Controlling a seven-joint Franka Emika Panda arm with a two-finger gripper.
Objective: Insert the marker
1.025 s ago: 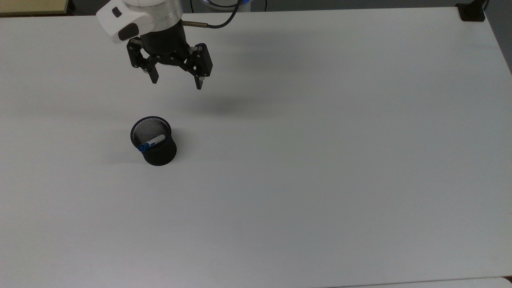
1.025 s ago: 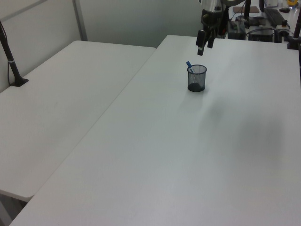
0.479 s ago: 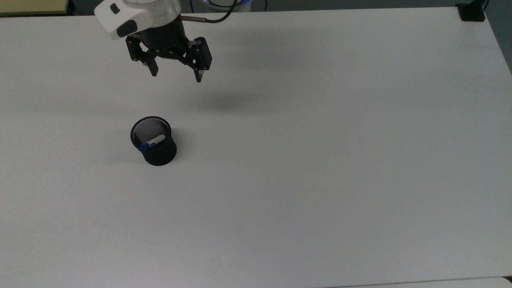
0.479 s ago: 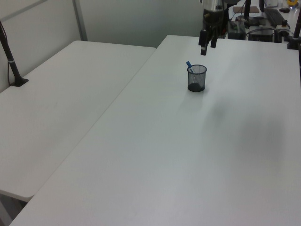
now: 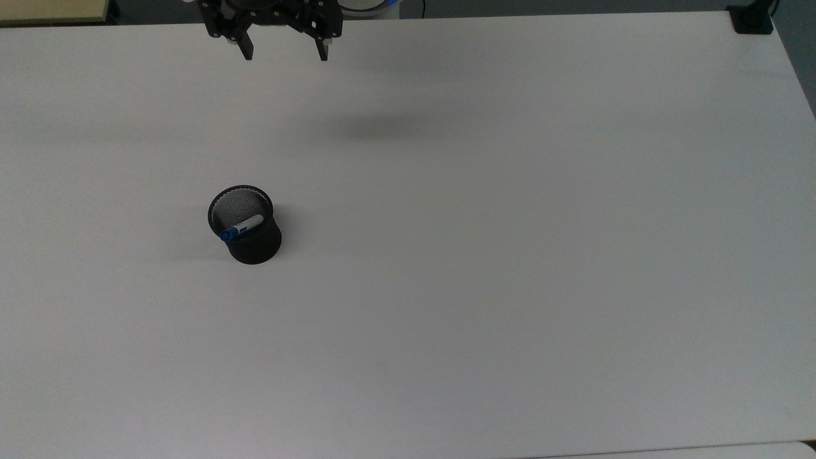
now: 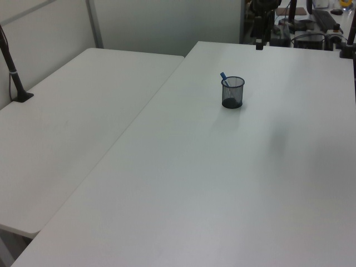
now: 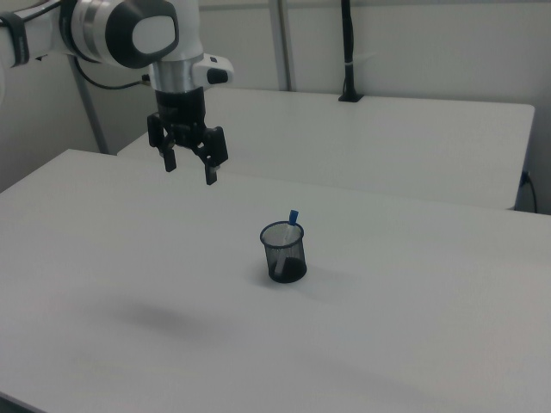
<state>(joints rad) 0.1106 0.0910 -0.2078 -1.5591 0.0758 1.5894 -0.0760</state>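
Observation:
The marker point(image 5: 241, 227) stands tilted inside the black mesh cup point(image 5: 250, 242), its blue cap leaning over the rim. The cup point(image 6: 232, 93) and the marker's blue tip point(image 6: 223, 76) also show in the left view, and in the right view the tip point(image 7: 293, 216) pokes above the cup point(image 7: 284, 253). My gripper point(image 5: 284, 55) hangs open and empty high above the table, far from the cup, at the top view's upper edge. In the right view the gripper point(image 7: 189, 169) is up and to the left of the cup.
The white table point(image 5: 510, 255) spreads wide around the cup. A second white table point(image 6: 67, 122) adjoins it in the left view. A black clamp point(image 5: 751, 19) sits on the far right corner in the top view. Cluttered equipment point(image 6: 311, 33) stands behind the table's far end.
My open gripper has risen and drawn back from the cup toward the top view's upper edge. The marker and cup have stayed still.

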